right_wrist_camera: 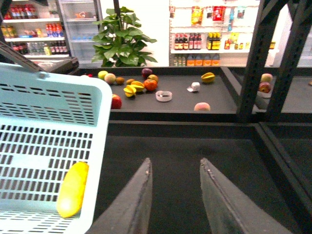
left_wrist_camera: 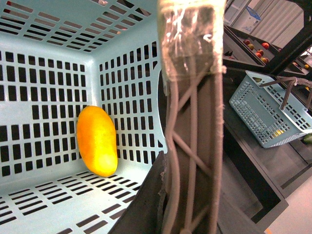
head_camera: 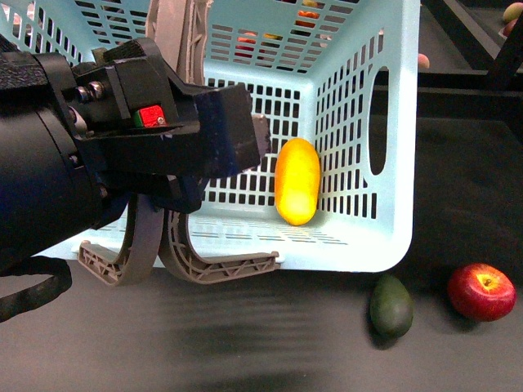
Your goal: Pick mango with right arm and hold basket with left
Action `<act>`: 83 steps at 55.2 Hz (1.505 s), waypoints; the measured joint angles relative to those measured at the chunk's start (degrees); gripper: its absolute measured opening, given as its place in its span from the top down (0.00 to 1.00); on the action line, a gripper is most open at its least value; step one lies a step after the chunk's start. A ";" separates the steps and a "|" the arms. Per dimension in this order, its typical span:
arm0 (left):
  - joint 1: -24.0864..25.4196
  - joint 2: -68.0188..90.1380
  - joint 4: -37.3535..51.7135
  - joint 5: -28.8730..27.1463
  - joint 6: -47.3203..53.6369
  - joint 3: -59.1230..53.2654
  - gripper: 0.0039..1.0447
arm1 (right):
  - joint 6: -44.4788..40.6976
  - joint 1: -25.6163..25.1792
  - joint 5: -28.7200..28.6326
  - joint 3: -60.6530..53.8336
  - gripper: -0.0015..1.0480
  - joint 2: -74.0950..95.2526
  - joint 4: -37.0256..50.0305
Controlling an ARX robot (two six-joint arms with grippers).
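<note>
My right gripper (right_wrist_camera: 175, 165) is open, jaws apart on nothing, just beside the basket (head_camera: 351, 245). The mango (head_camera: 297, 180) leans inside the basket against its wall. Left gripper (head_camera: 235, 135) is at the basket's handle (left_wrist_camera: 192, 146); I cannot tell its grip.

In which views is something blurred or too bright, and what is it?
Front view: the mango glows washed-out at its middle; the table shows a smeared shadow. Left wrist view: the near basket handle is soft. Right wrist view: the right gripper looks blurred.
</note>
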 joint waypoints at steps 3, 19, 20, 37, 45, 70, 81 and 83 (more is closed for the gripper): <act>0.00 0.00 0.00 -0.02 0.00 0.00 0.92 | -0.09 -1.84 -0.28 -0.04 0.80 -3.43 -4.39; -0.02 0.00 0.00 -0.04 0.02 0.00 0.92 | -0.46 -2.58 -0.79 -1.57 0.98 -8.61 -6.91; 0.00 0.00 0.00 -0.04 0.02 0.00 0.92 | -0.46 -2.60 -0.79 -1.90 0.98 -9.11 -6.84; -0.02 0.00 0.00 0.00 0.04 0.00 0.92 | -0.48 -2.60 -0.79 -3.87 0.98 -10.82 -6.84; -0.02 0.00 0.00 -0.02 0.02 0.00 0.92 | -0.48 -2.60 -0.79 -3.87 0.98 -10.82 -6.84; -0.02 0.00 0.00 0.00 0.02 0.00 0.92 | -0.52 -2.60 -0.79 -3.87 0.85 -10.82 -6.84; -0.02 0.00 0.00 -0.02 0.02 0.00 0.92 | -0.52 -2.60 -0.79 -3.87 0.55 -10.84 -6.84; -0.02 0.00 0.00 0.00 0.02 0.00 0.92 | -0.52 -2.60 -0.79 -3.87 0.48 -10.82 -6.84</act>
